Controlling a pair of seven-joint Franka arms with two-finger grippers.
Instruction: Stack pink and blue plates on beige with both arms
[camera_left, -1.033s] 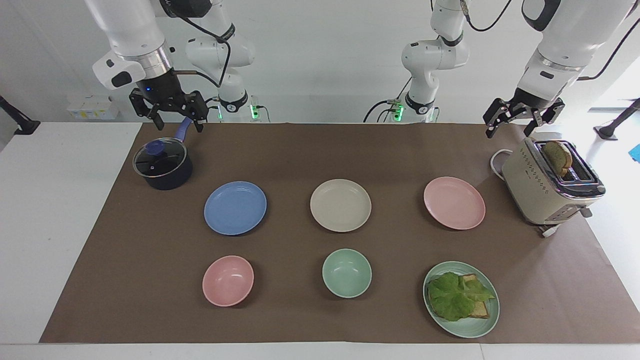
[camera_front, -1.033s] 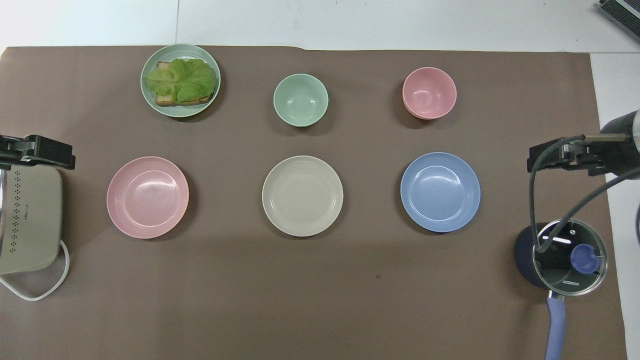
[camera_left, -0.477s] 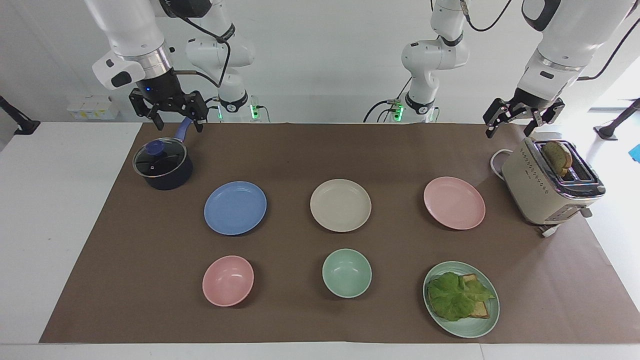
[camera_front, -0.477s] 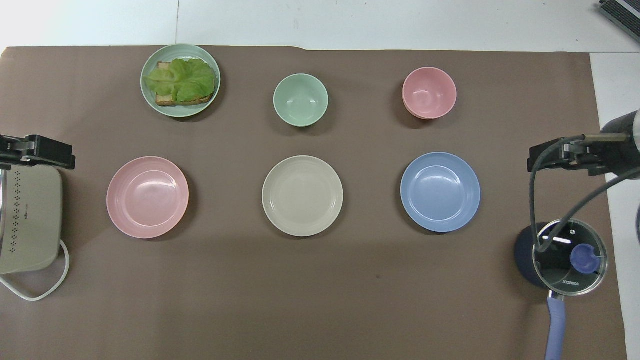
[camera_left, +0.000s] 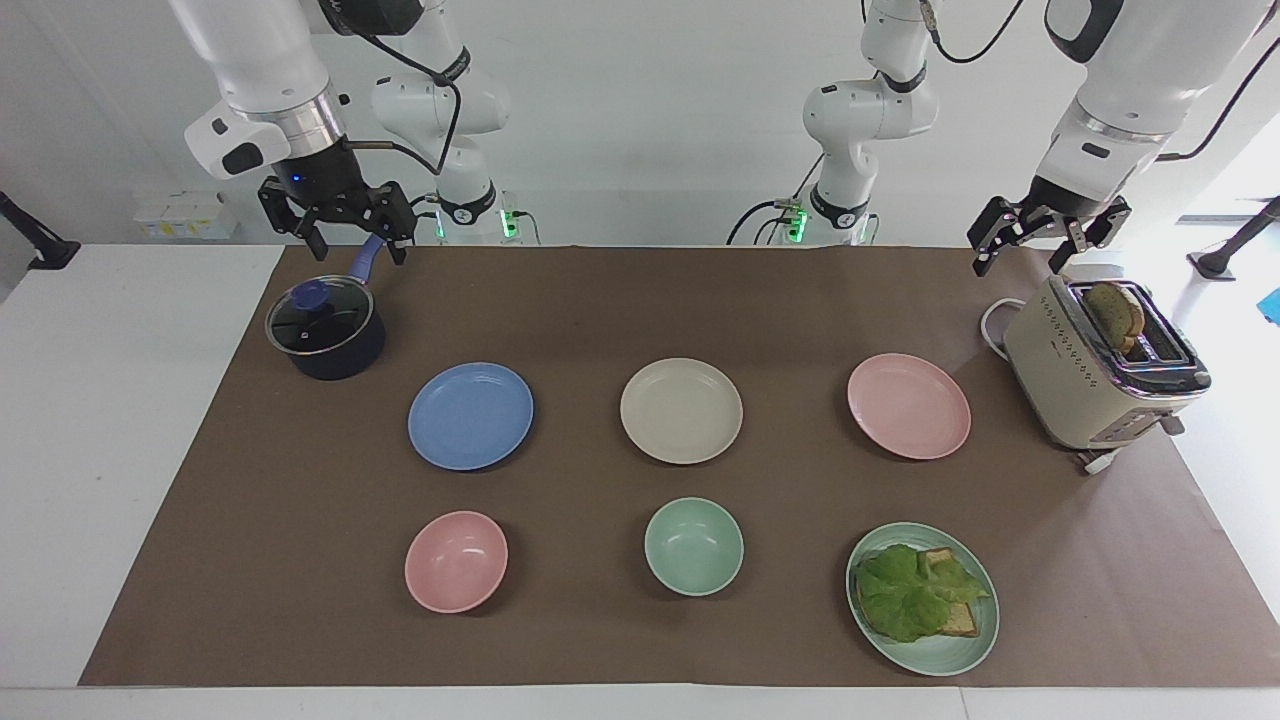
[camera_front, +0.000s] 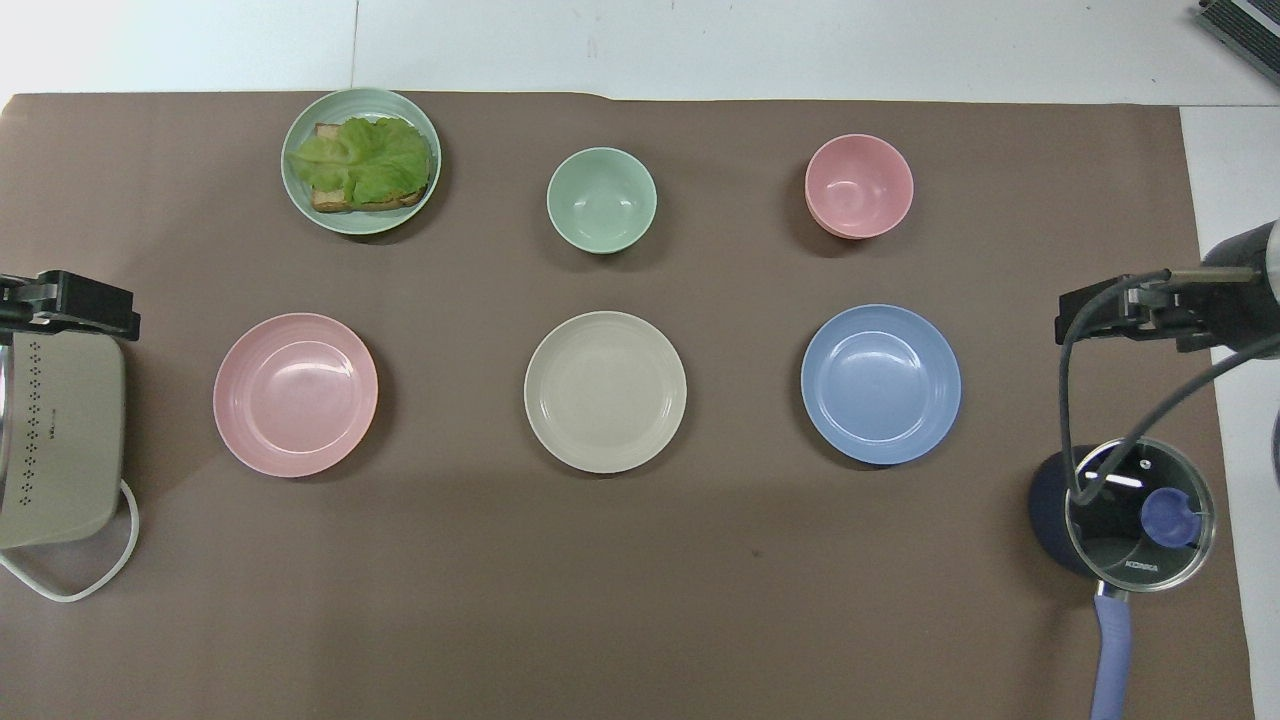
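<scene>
Lying flat: pink plate (camera_left: 909, 405), unstacked

**A robot lab dressed as a kitchen**

Two white Franka arms (camera_left: 250, 70) stand bolted at a plain white table (camera_left: 120, 420) against bare walls, cables trailing. A brown mat (camera_left: 600, 300) carries staged kitchenware: a toaster (camera_left: 1090, 380), a lidded saucepan (camera_left: 325, 330), coloured dishes.

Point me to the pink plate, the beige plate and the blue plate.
pink plate (camera_front: 296, 394): overhead view, centre of its well.
beige plate (camera_front: 605, 391): overhead view, centre of its well.
blue plate (camera_left: 470, 415): facing view, centre of its well.
</scene>
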